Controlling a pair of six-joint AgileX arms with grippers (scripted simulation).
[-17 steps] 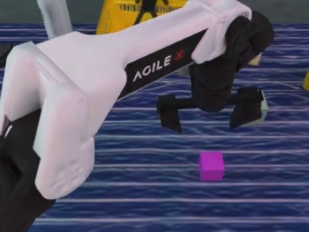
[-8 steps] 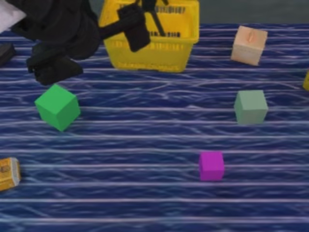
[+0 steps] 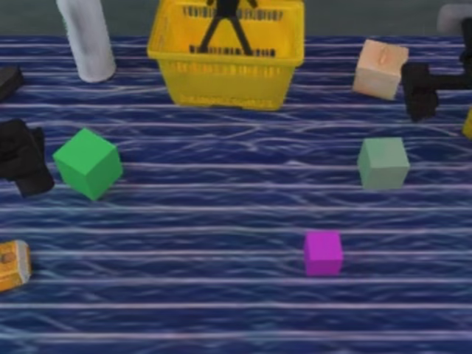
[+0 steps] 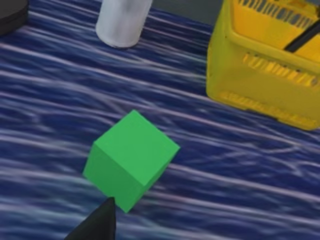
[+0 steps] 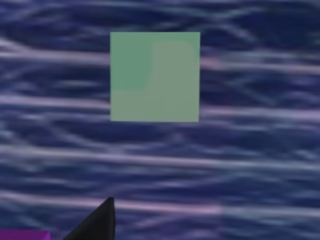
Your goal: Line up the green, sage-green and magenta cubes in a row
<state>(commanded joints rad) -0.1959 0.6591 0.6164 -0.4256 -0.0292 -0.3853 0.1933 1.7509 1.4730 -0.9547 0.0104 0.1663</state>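
Cubes are sitting scattered, no row yet: green cube (image 3: 88, 163) at your 9 o'clock, sage-green cube (image 3: 383, 163) at 3, magenta cube (image 3: 324, 253) around 5, each well apart from the others. You're looking at the left gripper (image 3: 23, 157) hanging just beside the green cube and the right gripper (image 3: 420, 90) sitting near the sage-green one at 2, probably the right staging for its nearest pick while the left withdraws; finger spread I cannot tell on either. No readable text showing on the yellow basket (image 3: 227, 74), the peach-tan box (image 3: 380, 68) or the orange pack (image 3: 13, 264).
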